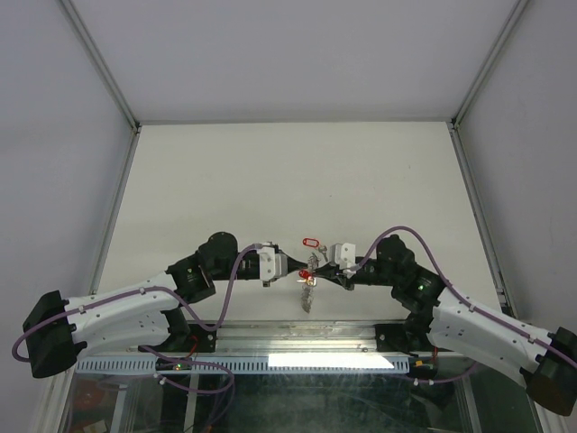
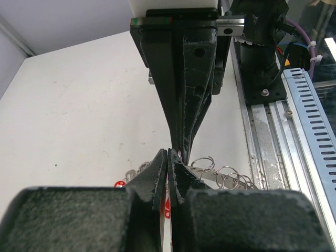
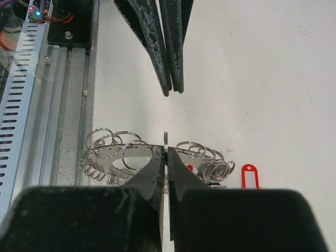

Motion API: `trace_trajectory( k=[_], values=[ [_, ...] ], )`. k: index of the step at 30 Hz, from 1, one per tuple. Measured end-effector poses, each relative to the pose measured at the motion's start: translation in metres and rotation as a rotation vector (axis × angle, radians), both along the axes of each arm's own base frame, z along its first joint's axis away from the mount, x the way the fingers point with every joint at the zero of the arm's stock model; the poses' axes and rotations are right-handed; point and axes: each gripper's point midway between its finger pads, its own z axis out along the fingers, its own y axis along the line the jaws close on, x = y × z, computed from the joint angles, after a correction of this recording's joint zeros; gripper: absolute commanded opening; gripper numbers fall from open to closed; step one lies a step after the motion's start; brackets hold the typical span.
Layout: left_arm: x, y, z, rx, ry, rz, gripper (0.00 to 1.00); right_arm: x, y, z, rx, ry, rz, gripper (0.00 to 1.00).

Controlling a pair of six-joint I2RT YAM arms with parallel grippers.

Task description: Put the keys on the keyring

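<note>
No print can be read anywhere here. The white window of the small red oval plastic key tag [image 3: 250, 176] is too small to show any writing. That tag lies flat on the white surface [image 1: 270, 180], just on the far side of the spot where the two arms meet. I cannot make out the little key on it.

The keyring [image 3: 128, 155] is a crowded bunch of thin silver wire loops and small bright metal pieces. It spreads out to either side under the right fingers [image 3: 152, 178], apart from the red tag. Those black fingers are pressed together on one thin loop of the bunch, which stands edge-on between their tips. A second fleck of red [image 1: 305, 273] shows in the bunch, close to the pinch. The bunch sits near the grey metal rail [image 3: 63, 105] at the near edge of the surface.

The left fingers [image 3: 149, 42] point toward the right ones, nearly tip to tip, and are closed tight as well. From the right wrist nothing shows between them. I cannot tell whether they touch the bunch.
</note>
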Motion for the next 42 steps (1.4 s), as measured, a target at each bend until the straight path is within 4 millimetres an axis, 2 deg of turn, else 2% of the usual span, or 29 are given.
trace_trajectory(
  k=[1, 3, 5, 10, 22, 27, 42],
  values=[
    [0.000, 0.000, -0.001, 0.000, 0.003, 0.001, 0.03, 0.000, 0.000, 0.000, 0.002, 0.001, -0.003, 0.00],
    [-0.001, 0.001, -0.004, 0.003, 0.011, 0.001, 0.17, 0.001, 0.000, 0.003, 0.011, -0.003, -0.007, 0.00],
    [-0.002, 0.002, -0.006, 0.004, 0.020, 0.003, 0.24, 0.001, 0.000, 0.008, 0.031, -0.012, -0.009, 0.00],
    [-0.004, 0.007, -0.006, -0.035, 0.030, 0.016, 0.30, 0.001, 0.001, 0.023, 0.093, -0.045, -0.010, 0.00],
    [-0.004, 0.006, 0.005, -0.115, 0.023, 0.020, 0.27, -0.003, 0.002, 0.036, 0.148, -0.085, 0.012, 0.00],
    [-0.002, 0.002, -0.003, -0.099, 0.034, 0.020, 0.21, -0.006, 0.003, 0.038, 0.155, -0.089, 0.029, 0.00],
    [-0.004, -0.002, -0.009, -0.085, 0.044, -0.005, 0.20, -0.008, 0.004, 0.038, 0.157, -0.090, 0.044, 0.00]
  ],
)
